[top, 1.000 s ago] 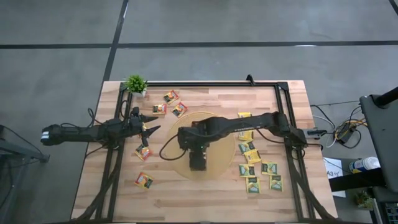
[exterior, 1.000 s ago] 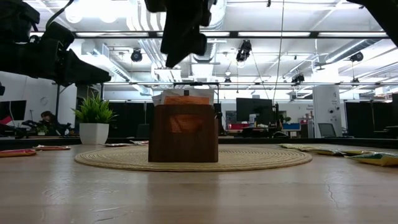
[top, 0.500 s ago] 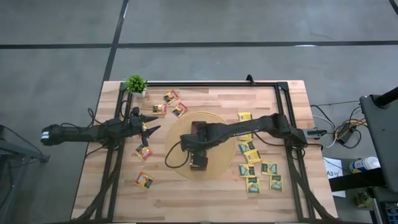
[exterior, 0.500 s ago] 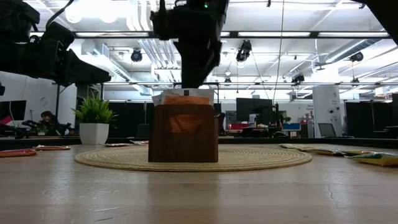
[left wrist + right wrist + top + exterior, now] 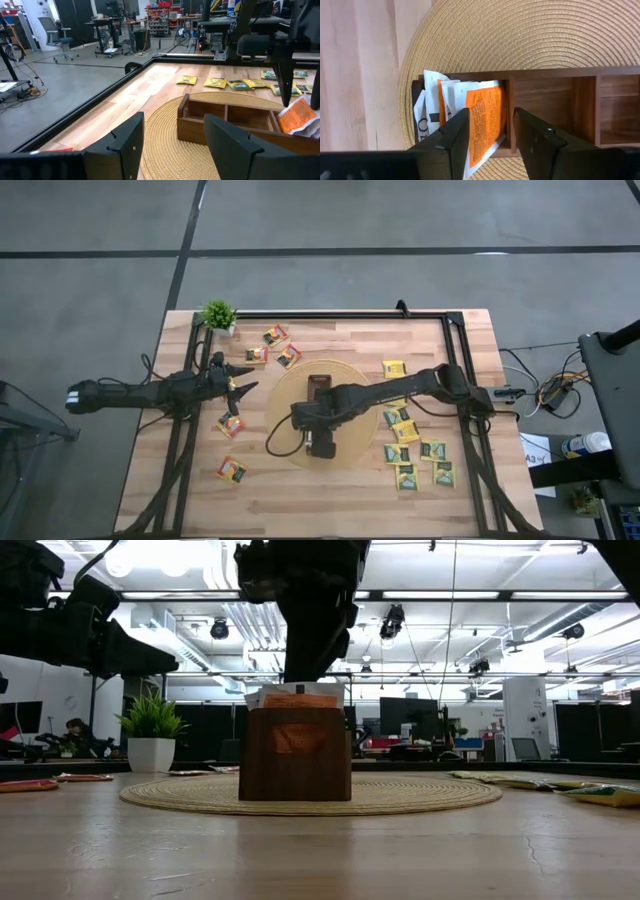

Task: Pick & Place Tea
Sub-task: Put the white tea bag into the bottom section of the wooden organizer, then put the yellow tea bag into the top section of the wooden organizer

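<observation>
In the right wrist view, lower centre, the right hand (image 5: 490, 132) hangs with fingers parted and gripping nothing, straddling an orange sachet (image 5: 484, 117) that stands among others in the end compartment of the wooden box (image 5: 555, 107). The sachet stands beside the divider; a finger dragging on lift-off could likely pull it out. Farther left in the high view, the left hand (image 5: 243, 385) waits half open above loose tea sachets (image 5: 231, 424) on the bench (image 5: 330, 485).
</observation>
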`<action>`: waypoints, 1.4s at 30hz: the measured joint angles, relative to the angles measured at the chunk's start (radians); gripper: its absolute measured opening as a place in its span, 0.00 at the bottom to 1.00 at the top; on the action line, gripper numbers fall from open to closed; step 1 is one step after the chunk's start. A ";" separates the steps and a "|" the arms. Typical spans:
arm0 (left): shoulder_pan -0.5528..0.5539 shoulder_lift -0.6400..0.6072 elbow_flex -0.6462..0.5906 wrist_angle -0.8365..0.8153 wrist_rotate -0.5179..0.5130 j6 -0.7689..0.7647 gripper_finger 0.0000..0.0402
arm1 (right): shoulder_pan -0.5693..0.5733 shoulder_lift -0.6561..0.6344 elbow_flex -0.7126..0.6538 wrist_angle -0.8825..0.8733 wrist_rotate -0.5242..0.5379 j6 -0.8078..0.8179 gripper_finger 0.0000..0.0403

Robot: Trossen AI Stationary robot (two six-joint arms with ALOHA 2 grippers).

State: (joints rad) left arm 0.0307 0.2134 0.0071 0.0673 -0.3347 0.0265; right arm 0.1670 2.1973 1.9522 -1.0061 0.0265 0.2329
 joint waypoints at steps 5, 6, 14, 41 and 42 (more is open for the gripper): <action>0.000 0.000 0.000 0.000 0.000 0.000 0.50 | 0.000 -0.003 0.005 -0.008 0.000 -0.001 0.37; 0.000 0.000 0.000 0.000 0.000 0.000 0.50 | -0.001 -0.003 0.007 -0.008 0.000 -0.001 0.37; 0.000 0.000 0.000 0.000 0.000 0.000 0.50 | -0.001 -0.048 0.012 -0.011 0.003 -0.009 0.35; -0.001 0.000 0.000 0.000 0.000 0.000 0.50 | -0.011 -0.349 -0.329 -0.064 0.340 0.081 0.30; -0.001 0.000 0.000 0.000 0.000 0.000 0.50 | -0.016 -0.372 -0.358 -0.053 0.358 0.094 0.30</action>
State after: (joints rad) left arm 0.0299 0.2131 0.0070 0.0673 -0.3347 0.0265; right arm 0.1509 1.8250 1.5944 -1.0587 0.3846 0.3273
